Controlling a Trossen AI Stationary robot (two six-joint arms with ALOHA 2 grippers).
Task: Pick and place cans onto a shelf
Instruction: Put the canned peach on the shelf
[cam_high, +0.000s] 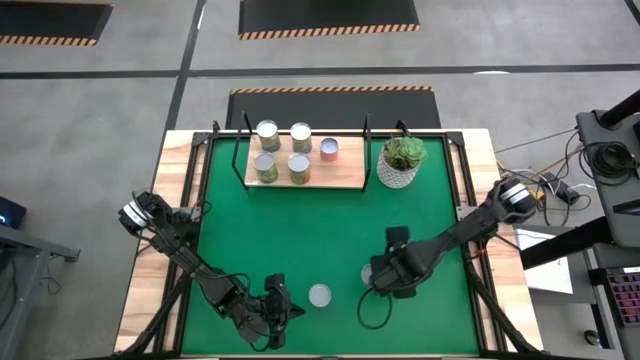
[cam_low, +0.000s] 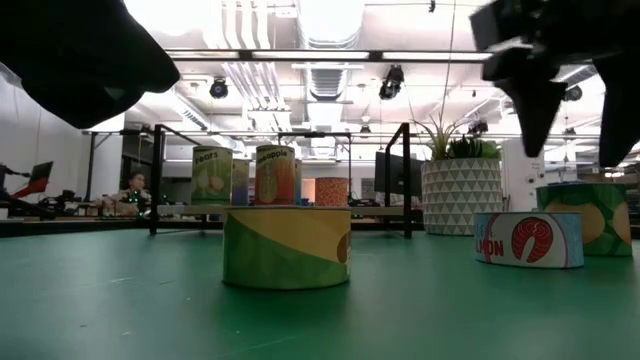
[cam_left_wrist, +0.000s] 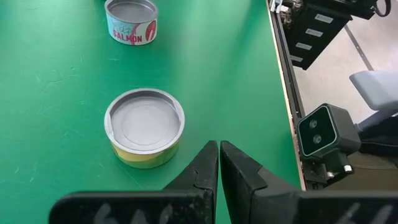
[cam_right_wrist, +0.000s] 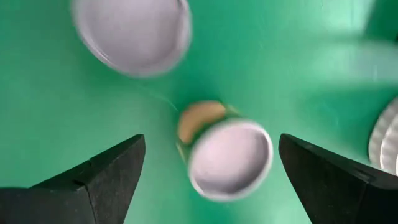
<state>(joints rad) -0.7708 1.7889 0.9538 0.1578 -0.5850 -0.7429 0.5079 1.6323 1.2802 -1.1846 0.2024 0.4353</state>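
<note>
A: Start at the left. What is the left gripper (cam_high: 285, 312) doing?

B: It waits low near the worktop's front edge, fingers (cam_left_wrist: 205, 168) pressed together and holding nothing. Just beside it to the right stands a short yellow-and-green can (cam_high: 319, 295), upright, silver top up.

A: And the right gripper (cam_right_wrist: 208, 162)?

B: It hangs over the front-right part of the green mat (cam_high: 330, 225), fingers spread wide with nothing between them. In its wrist view a green-labelled can (cam_right_wrist: 227, 158) sits in the gap below, slightly off to one finger's side, its axis vertical, so the fingers straddle it across its round side. I judge a straight descent would bring them around it. A flat salmon tin (cam_left_wrist: 131, 20) and the white plant pot at the picture's edge stand near, so the descent looks tight.

A: Which arm is nearer that can?

B: The right, clearly; the left is closer only to the yellow-and-green one.

A: The shelf (cam_high: 345, 178)?

B: At the worktop's back edge, a light-wood board in a black wire frame. It carries 5 cans: 4 grouped at its left end (cam_high: 283, 151) and 1 small orange one (cam_high: 329, 150) toward the middle. Its right end is bare. A white pot with a plant (cam_high: 401, 162) stands on the mat just beside that end.
</note>
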